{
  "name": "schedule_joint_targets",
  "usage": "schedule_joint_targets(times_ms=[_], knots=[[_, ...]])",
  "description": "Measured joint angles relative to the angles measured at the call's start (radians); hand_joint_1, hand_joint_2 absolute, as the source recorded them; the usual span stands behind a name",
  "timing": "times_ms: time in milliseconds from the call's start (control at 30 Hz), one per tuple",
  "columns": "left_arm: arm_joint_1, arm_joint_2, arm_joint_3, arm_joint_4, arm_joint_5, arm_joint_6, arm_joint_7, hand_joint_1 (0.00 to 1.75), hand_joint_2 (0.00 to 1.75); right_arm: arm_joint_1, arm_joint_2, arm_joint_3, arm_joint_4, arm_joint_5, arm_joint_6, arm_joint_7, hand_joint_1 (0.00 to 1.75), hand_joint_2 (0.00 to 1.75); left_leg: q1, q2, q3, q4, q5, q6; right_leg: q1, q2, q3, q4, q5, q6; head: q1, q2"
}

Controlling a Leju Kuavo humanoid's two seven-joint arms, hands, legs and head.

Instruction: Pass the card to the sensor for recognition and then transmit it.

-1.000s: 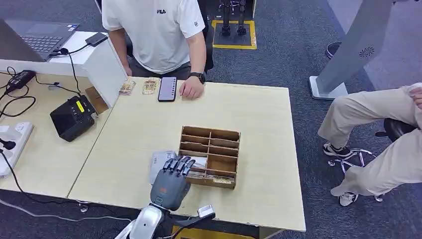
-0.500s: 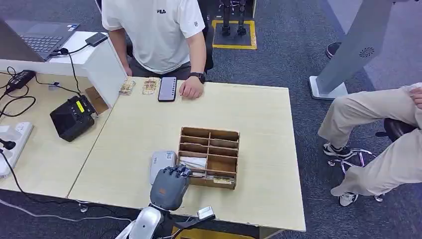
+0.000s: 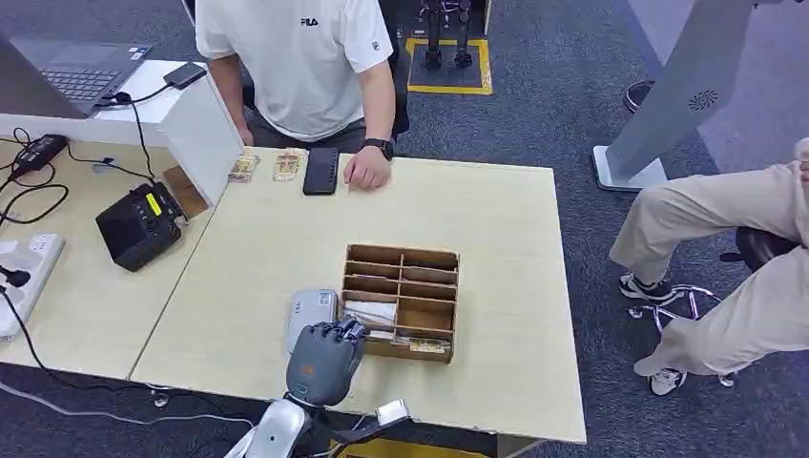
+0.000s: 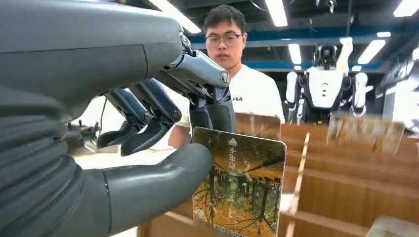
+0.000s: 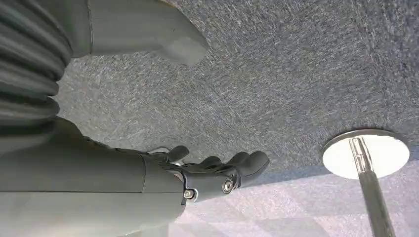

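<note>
Since the earlier frame the left hand [image 3: 322,361] had risen slightly at the box [image 3: 402,299], thumb and finger pinching the card [image 4: 239,190] (a yellow forest print) just above its near slots. Picking looked done; the sensor [image 3: 310,316] and handover remained. The right hand [image 5: 217,173] hung open, holding nothing.
</note>
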Motion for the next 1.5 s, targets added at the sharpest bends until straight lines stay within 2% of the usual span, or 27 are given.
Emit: schedule_joint_targets(times_ms=[67,200,267,300,500,567,633,700,767,833,933,1067,1233,1500], knots=[[0.013,-0.011,0.018,-0.032,0.052,0.005,-0.048,1.75,1.75,0.000,0.000,0.000,0.000,0.002,0.000,0.000,0.00,1.75,0.000,0.000,0.000,0.000,0.000,0.000,0.000,0.000,0.000,0.000,0.000,0.000,0.000,0.000],[0.030,-0.061,0.093,-0.110,0.166,0.014,-0.199,1.75,1.75,0.000,0.000,0.000,0.000,0.005,0.000,0.001,0.00,1.75,0.000,0.000,0.000,0.000,0.000,0.000,0.000,0.000,0.000,0.000,0.000,0.000,0.000,0.000],[0.041,-0.111,0.162,-0.148,0.222,0.014,-0.317,1.75,1.75,0.000,0.000,0.000,0.000,0.010,0.000,0.002,0.00,1.75,0.000,0.000,0.000,0.000,0.000,0.000,0.000,0.000,0.000,0.000,0.000,0.000,0.000,0.000],[0.043,-0.138,0.195,-0.163,0.240,0.014,-0.354,1.75,1.75,0.000,0.000,0.000,0.000,0.012,0.000,0.002,0.00,1.75,0.000,0.000,0.000,0.000,0.000,0.000,0.000,0.000,0.000,0.000,0.000,0.000,0.001,0.000],[0.049,-0.201,0.286,-0.209,0.261,0.014,-0.388,1.75,1.75,0.000,0.000,0.000,0.000,0.019,0.000,0.002,0.00,1.75,0.000,0.000,0.000,0.000,0.000,0.000,0.000,-0.001,0.000,0.000,0.000,0.000,0.000,0.000],[0.052,-0.220,0.319,-0.219,0.322,0.014,-0.470,1.75,1.75,0.000,0.000,0.000,0.000,0.021,0.000,0.002,0.00,1.75,0.000,0.000,0.000,0.000,0.000,0.000,0.000,0.000,0.000,0.000,0.000,0.000,0.000,0.000],[0.052,-0.228,0.357,-0.228,0.410,0.014,-0.518,1.75,1.75,0.000,0.000,0.000,0.000,0.023,0.000,0.005,0.00,1.75,0.000,0.001,0.001,0.000,0.000,0.000,0.000,0.001,0.000,0.000,0.000,0.000,0.000,0.000],[0.048,-0.230,0.366,-0.233,0.550,0.016,-0.517,1.75,1.75,0.000,0.000,0.000,-0.002,0.026,0.000,0.012,0.00,1.75,0.000,0.001,0.001,0.000,0.000,0.000,0.000,0.001,-0.001,0.000,0.000,0.000,0.000,0.000],[0.034,-0.228,0.369,-0.226,0.755,0.013,-0.513,1.75,1.75,-0.001,0.001,0.000,-0.005,0.022,0.000,0.015,0.00,1.75,0.000,0.001,0.000,0.000,0.000,0.000,0.000,0.001,-0.001,0.000,0.000,0.000,0.000,0.000],[-0.009,-0.225,0.369,-0.199,0.939,0.012,-0.482,1.75,1.75,-0.001,0.001,0.000,-0.005,0.025,0.000,0.014,0.00,1.75,0.000,0.000,0.000,0.000,0.000,0.000,0.000,0.000,-0.001,0.000,0.000,0.000,0.000,0.000],[-0.102,-0.223,0.369,-0.144,1.051,0.010,-0.452,1.75,1.75,-0.002,0.002,0.000,-0.005,0.047,0.000,0.010,0.00,1.75,0.000,-0.001,0.000,0.000,0.001,0.001,0.000,-0.002,0.001,0.000,0.001,0.000,0.000,0.000],[-0.180,-0.217,0.369,-0.090,1.078,0.011,-0.444,1.75,1.75,-0.002,0.002,0.000,-0.005,0.055,0.000,0.003,0.00,1.75,0.000,-0.001,0.000,0.000,0.002,0.000,0.000,-0.002,0.001,0.000,0.002,0.000,0.000,0.000],[-0.220,-0.213,0.371,-0.051,1.069,0.014,-0.431,1.75,1.75,-0.002,0.002,0.000,-0.005,0.063,0.000,-0.003,0.00,1.75,0.000,-0.001,0.000,0.000,0.002,0.000,0.000,-0.002,0.000,0.000,0.001,0.000,0.000,0.000],[-0.367,-0.209,0.463,0.109,0.860,0.018,-0.360,1.75,1.75,-0.009,0.002,0.000,0.011,0.111,0.000,-0.006,0.00,1.75,0.000,-0.001,0.000,0.000,0.003,-0.001,0.000,-0.002,0.000,0.000,0.002,0.000,0.000,0.000]])
